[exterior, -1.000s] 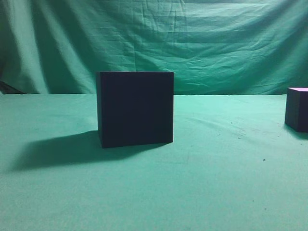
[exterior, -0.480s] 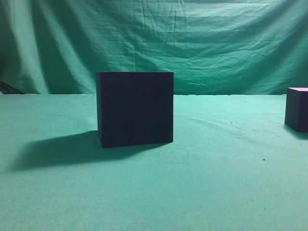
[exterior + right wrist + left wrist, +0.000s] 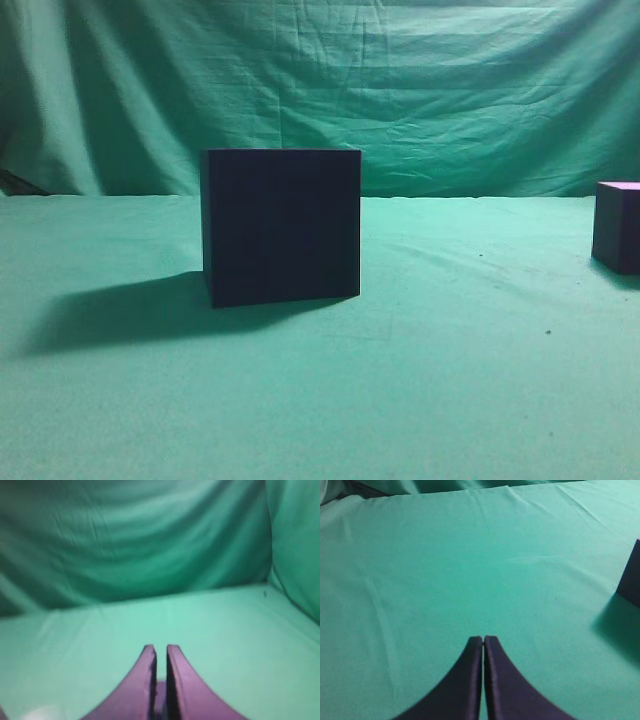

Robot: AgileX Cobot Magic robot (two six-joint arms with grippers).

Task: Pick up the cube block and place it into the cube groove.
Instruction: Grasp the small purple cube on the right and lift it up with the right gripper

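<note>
The cube block is a small dark purple cube with a pinkish top, standing on the green cloth at the far right edge of the exterior view. The large near-black box stands left of centre; its opening, the cube groove, does not show. A dark edge of the box shows at the right of the left wrist view. My left gripper is shut and empty over bare cloth. My right gripper is shut and empty, with only a thin slit between its fingers, facing the backdrop. Neither gripper shows in the exterior view.
A green cloth covers the table and hangs as a backdrop behind it. The box casts a long shadow to its left. A fold of cloth rises at the right of the right wrist view.
</note>
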